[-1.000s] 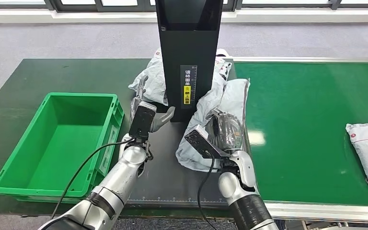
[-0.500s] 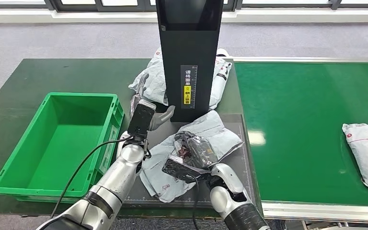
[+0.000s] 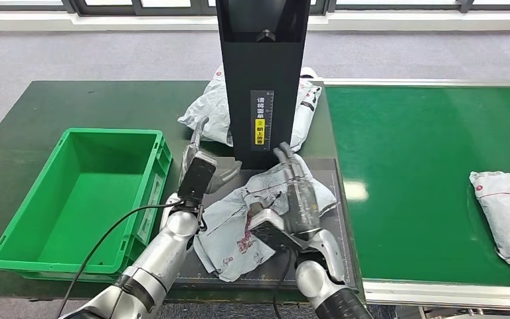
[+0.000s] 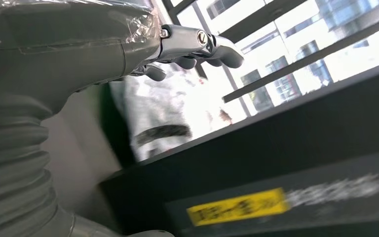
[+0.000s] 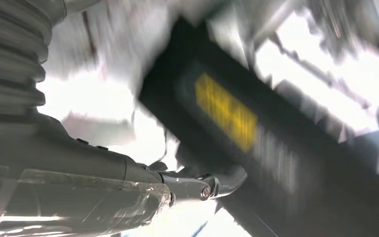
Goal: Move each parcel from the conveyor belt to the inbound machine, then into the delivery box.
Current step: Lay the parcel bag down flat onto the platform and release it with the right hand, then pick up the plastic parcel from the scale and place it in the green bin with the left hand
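A crumpled grey parcel (image 3: 236, 229) lies flat on the dark platform (image 3: 329, 249) at the foot of the black inbound machine (image 3: 262, 80). My right hand (image 3: 297, 194) lies over the parcel's far right part, its fingers stretched out toward the machine's column. In the blurred right wrist view the right hand (image 5: 205, 185) holds nothing, with the machine (image 5: 261, 128) just beyond it. My left hand (image 3: 204, 167) hovers left of the column with fingers apart and nothing in it. The left wrist view shows the left hand (image 4: 197, 47) in front of the machine (image 4: 301, 163).
The green delivery box (image 3: 20, 249) stands at the left of the platform. A second grey parcel (image 3: 214, 109) lies behind the column. Another parcel (image 3: 508, 216) rests on the green conveyor belt (image 3: 412, 166) at the far right.
The parcel came down from the platform's right side to lie flat on it. My right hand let go and now lies stretched out over it. The belt parcel drifted slightly left.
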Robot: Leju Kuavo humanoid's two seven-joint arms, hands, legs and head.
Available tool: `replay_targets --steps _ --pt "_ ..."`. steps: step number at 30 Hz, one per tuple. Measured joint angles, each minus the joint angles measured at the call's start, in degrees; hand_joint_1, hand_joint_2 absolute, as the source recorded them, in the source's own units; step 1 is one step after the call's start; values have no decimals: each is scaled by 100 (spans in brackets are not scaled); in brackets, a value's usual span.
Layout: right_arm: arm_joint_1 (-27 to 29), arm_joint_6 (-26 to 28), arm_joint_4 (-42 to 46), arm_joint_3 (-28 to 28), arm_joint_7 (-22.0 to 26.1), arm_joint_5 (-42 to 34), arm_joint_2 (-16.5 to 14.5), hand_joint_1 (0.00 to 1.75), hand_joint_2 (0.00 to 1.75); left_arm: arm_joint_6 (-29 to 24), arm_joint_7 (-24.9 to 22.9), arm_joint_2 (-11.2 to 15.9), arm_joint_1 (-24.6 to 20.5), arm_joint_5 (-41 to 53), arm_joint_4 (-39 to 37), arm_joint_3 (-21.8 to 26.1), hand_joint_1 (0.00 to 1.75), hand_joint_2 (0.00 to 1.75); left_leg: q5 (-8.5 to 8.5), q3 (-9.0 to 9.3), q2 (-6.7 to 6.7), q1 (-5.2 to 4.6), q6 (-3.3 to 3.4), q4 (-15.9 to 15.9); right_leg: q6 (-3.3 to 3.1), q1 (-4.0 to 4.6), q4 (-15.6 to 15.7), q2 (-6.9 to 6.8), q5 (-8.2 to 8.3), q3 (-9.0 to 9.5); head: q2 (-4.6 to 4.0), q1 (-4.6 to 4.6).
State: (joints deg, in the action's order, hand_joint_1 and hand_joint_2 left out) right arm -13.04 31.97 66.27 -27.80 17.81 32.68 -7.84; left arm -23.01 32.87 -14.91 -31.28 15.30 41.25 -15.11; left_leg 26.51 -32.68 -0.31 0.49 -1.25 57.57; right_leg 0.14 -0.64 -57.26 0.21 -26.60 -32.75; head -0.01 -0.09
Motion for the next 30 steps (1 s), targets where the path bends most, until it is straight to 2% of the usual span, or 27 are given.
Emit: replay_targets --steps 4,9,12,17,21,25,30 --pt "203 715 318 529 755 -463 -5 0 175 -64 -97 24 216 148 -132 -100 0 175 2 -1 0 -2 2 0 1 -2 2 1 0 1 1 0" --pt "350 822 576 1389 1686 -755 -150 0 175 -271 10 37 477 -112 -352 -109 0 175 2 -1 0 -3 2 0 1 -2 2 1 1 1 -1 0" --pt "371 821 623 1696 1851 -800 -231 0 175 -313 11 51 592 -89 -455 -109 0 175 1 -1 1 -3 2 0 1 0 2 1 1 1 0 0" --pt "395 821 655 1917 1864 -787 -312 0 175 -320 -22 58 637 -44 -554 -111 0 175 1 -1 1 -2 1 0 0 1 0 0 1 1 -1 0" --pt "413 821 672 2110 1892 -508 -393 0 175 -76 -447 125 691 549 -630 -246 4 175 1 -1 1 -2 1 0 0 0 0 1 0 1 0 0" --pt "478 821 719 2254 1739 -363 -418 0 175 529 -992 337 804 1696 -686 -624 172 175 1 0 -1 -2 1 0 1 -1 1 -2 0 4 -1 0" --pt "550 820 838 2273 1427 -355 -418 0 175 858 -1322 584 683 2657 -701 -968 175 175 1 11 -6 -2 2 -1 1 -1 1 -9 -1 20 0 0"
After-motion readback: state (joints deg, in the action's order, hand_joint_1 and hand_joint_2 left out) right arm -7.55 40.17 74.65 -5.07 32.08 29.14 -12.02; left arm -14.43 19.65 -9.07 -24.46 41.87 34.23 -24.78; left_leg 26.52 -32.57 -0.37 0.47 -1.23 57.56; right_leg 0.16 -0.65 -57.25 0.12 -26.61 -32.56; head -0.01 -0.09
